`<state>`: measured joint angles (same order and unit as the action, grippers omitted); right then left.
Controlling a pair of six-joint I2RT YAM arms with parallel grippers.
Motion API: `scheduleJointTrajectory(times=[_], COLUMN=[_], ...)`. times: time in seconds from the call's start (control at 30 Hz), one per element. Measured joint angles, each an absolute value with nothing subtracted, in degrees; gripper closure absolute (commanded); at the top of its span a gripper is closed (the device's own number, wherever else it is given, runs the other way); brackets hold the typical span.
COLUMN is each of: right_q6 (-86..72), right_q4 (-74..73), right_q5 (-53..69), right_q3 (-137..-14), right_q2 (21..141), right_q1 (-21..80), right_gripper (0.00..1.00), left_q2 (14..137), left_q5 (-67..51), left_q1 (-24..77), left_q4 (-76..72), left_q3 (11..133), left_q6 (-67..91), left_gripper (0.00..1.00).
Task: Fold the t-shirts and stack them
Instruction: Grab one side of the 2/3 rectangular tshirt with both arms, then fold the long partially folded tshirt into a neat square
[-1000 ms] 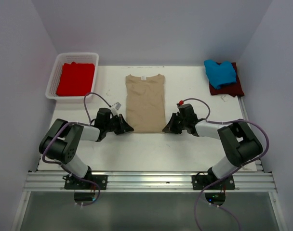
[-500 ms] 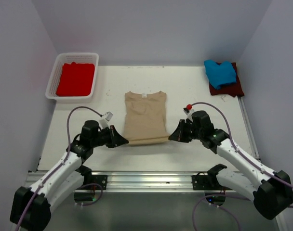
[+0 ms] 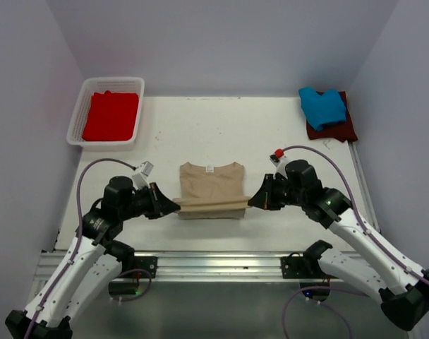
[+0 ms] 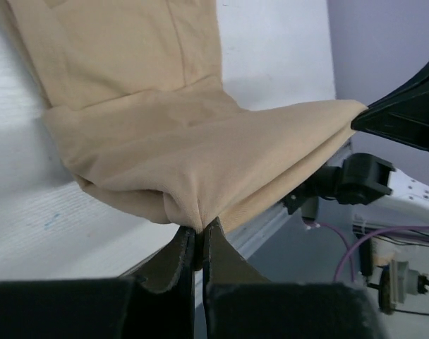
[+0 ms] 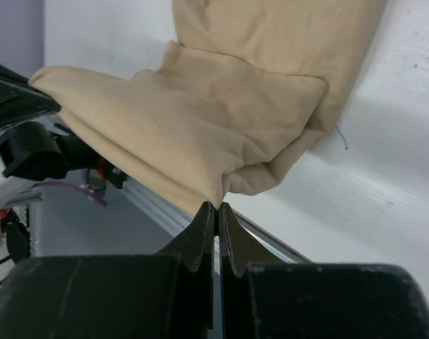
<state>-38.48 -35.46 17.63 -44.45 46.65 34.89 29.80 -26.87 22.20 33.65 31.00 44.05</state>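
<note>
Presently, a bright red cloth t-shirt (image 3: 111,116) is being held in a white plastic lattice basket (image 3: 76,120). The soft tan cloth t-shirt (image 3: 211,185) is being gripped at its near hem corners by the clenched left tool (image 3: 175,207) and clenched right tool (image 3: 250,203), that hem being lifted off the white surface (image 3: 271,134) while the collar end is lying flat. A bright blue t-shirt (image 3: 322,106) is being carried atop a dark maroon one (image 3: 339,131).

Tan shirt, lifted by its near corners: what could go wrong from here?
The left tool and right tool each pinch only a small tip of the tan shirt, so a corner might slip out. Cloth bunches beneath the lifted hem, so uneven motion could skew or crease the fold.
</note>
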Motion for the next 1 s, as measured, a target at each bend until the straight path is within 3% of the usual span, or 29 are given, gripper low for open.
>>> scheduleJointTrajectory(times=[0.43, 0.77, 1.0], right_q6=[-31.4, -28.9, -28.8], right_q4=[-21.4, -18.5, -18.5], right_q5=[1.6, -8.8, -14.3], right_q3=[-56.5, -70.5, -81.6], right_q2=[78.6, 92.0, 106.7], right_q1=[33.9, 31.6, 28.4], right_gripper=[1.0, 1.0, 1.0], left_q2=[59.7, 81.2, 107.7], left_q5=[-9.0, -6.4, -12.0], left_q1=[21.8, 18.7, 16.1], left_q4=[17.8, 3.7, 0.2], left_q3=[40.6, 51.2, 73.9], left_q6=[35.9, 32.8, 30.6], left_gripper=[1.0, 1.0, 1.0])
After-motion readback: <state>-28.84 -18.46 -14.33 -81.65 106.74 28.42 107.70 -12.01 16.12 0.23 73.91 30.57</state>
